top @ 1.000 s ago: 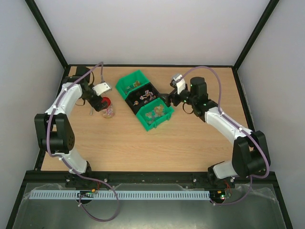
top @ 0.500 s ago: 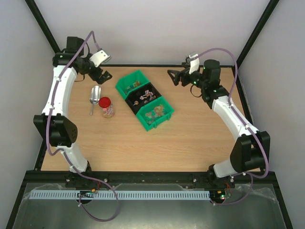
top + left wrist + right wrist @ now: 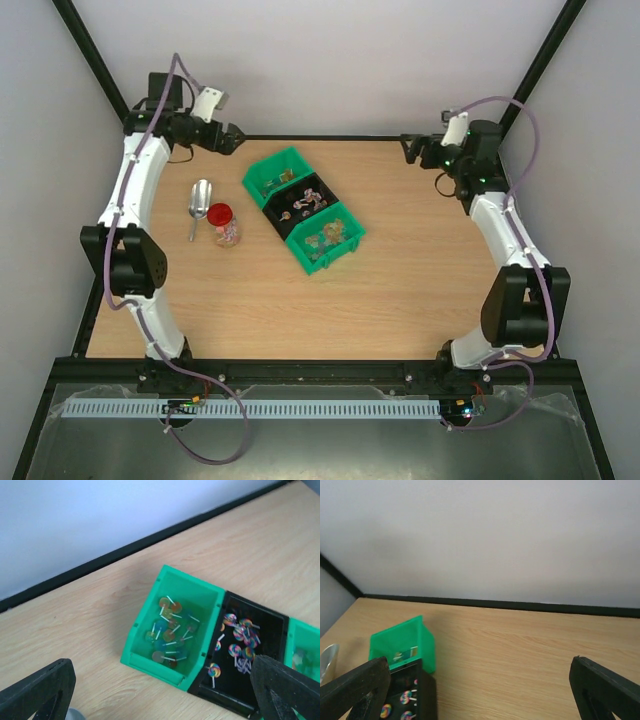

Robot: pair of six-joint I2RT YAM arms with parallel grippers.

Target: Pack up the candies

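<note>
A small clear jar [image 3: 228, 234] with a red round lid [image 3: 220, 213] stands left of the bins, and tiny coloured candies show faintly inside it. A metal scoop [image 3: 198, 203] lies beside it. More small candies lie in the near green bin [image 3: 325, 240]. My left gripper [image 3: 230, 140] is open and empty, raised at the far left; in the left wrist view it [image 3: 160, 700] hangs above the far green bin [image 3: 172, 630]. My right gripper [image 3: 410, 148] is open and empty, raised at the far right, and shows over bare table in its own view [image 3: 480, 690].
Three joined bins sit mid-table: the far green one [image 3: 275, 175] with flat lollipops, a black one [image 3: 303, 203] with swirl lollipops [image 3: 240, 640], and the near green one. The table's black back edge [image 3: 520, 605] and the white walls are close behind both grippers.
Both arms have lifted and pulled back to the far corners. The left gripper has left the jar, and the scoop now lies beside it. The right gripper has left the bins.
</note>
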